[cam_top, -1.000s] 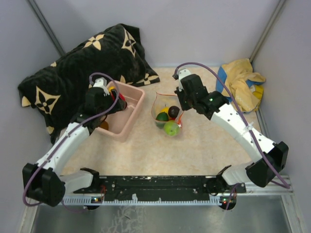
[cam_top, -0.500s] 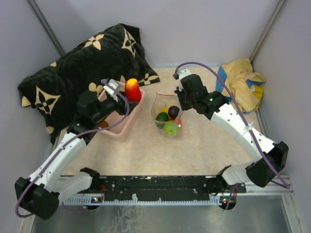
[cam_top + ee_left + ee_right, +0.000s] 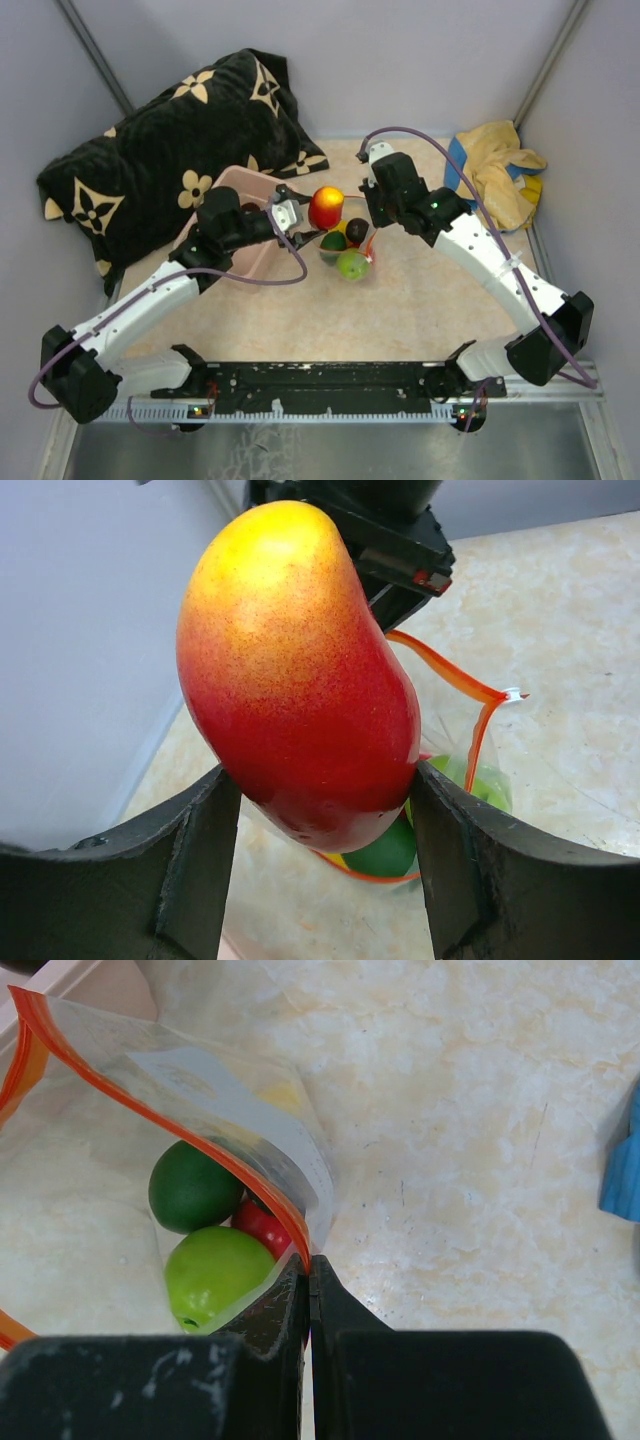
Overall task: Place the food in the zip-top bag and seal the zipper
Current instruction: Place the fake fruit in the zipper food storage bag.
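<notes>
The left tool [image 3: 322, 208] grips a red-and-yellow toy mango [image 3: 295, 670] between its two dark fingers [image 3: 195, 870], one pressed to each flank of the fruit, the yellow end pointing away from the wrist; the mango hangs in the air, clear of the bench [image 3: 420, 310], over the edge of the open mouth of the zip-top bag [image 3: 345, 250], which stands just beyond and below the fingertips; the right tool [image 3: 308, 1272], facing the left tool across the bag, is pinched tight on the bag's rim, its jaws meeting with only the plastic and the orange-red zipper [image 3: 150, 1100] between them, that side of the mouth held raised; the zipper is unsealed, curving away from the right tool's tips in an open loop; inside the bag, just ahead of those tips, lie a dark green fruit [image 3: 190, 1188], a light green fruit [image 3: 225, 1275] and a red piece [image 3: 262, 1228] wedged between them, and the overhead view adds a dark brown piece [image 3: 358, 230] and a yellow piece [image 3: 341, 226]; behind the left tool's wrist sits a pink tub [image 3: 232, 178], with a black flower-patterned cushion [image 3: 150, 140] beyond it; a yellow cloth [image 3: 495, 170] lies crumpled well to the outer side of the right arm.
</notes>
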`<state>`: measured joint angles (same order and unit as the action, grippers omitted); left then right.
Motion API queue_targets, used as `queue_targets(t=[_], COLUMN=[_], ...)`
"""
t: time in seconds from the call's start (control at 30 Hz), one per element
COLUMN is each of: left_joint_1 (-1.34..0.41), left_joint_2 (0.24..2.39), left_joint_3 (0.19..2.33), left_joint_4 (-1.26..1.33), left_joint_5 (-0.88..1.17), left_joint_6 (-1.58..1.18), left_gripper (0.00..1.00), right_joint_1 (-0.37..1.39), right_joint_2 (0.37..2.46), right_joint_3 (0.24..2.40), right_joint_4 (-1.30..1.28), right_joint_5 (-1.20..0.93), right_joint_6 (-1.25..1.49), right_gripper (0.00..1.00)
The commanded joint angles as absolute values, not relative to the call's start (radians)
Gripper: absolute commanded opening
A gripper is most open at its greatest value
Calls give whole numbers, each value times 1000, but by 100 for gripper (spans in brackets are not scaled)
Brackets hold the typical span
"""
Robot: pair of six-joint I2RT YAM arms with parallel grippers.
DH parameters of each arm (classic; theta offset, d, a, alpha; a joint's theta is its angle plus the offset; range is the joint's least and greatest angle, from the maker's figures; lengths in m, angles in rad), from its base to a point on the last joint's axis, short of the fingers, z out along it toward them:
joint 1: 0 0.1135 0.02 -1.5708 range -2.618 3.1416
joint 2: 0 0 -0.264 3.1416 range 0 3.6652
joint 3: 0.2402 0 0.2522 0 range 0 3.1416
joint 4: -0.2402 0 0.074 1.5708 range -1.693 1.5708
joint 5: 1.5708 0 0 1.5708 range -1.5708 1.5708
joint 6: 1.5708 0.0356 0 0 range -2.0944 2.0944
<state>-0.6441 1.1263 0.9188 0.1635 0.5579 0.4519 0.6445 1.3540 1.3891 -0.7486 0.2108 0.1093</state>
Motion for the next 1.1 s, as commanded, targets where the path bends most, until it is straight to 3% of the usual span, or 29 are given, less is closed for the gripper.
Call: queue_targets(t=[0.0, 0.27, 0.63, 0.77, 0.97, 1.07], left_joint_1=[-685, -734, -743, -746, -755, -759], left_joint_2=[1172, 1253, 1337, 1346, 1360, 1359], left_joint_3=[966, 1002, 1064, 1063, 1071, 1065], left_joint_4=[212, 129, -50, -57, -51, -36], left_joint_5=[621, 632, 498, 420, 343, 331], left_joint_6=[600, 859, 1058, 1083, 1094, 1102], left_gripper=[22, 26, 32, 38, 61, 67], right_joint_1=[637, 637, 638, 637, 637, 637], right_joint_2=[1319, 1318, 1303, 1299, 1295, 1294], right_joint_3=[1440, 1448, 1449, 1448, 1447, 1448], right_joint_4=[-738, -739, -747, -747, -745, -744], right_joint_5=[201, 194, 204, 201, 194, 191], right_joint_6=[119, 122, 124, 130, 137, 138], right_gripper=[0, 0, 0, 0, 0, 0])
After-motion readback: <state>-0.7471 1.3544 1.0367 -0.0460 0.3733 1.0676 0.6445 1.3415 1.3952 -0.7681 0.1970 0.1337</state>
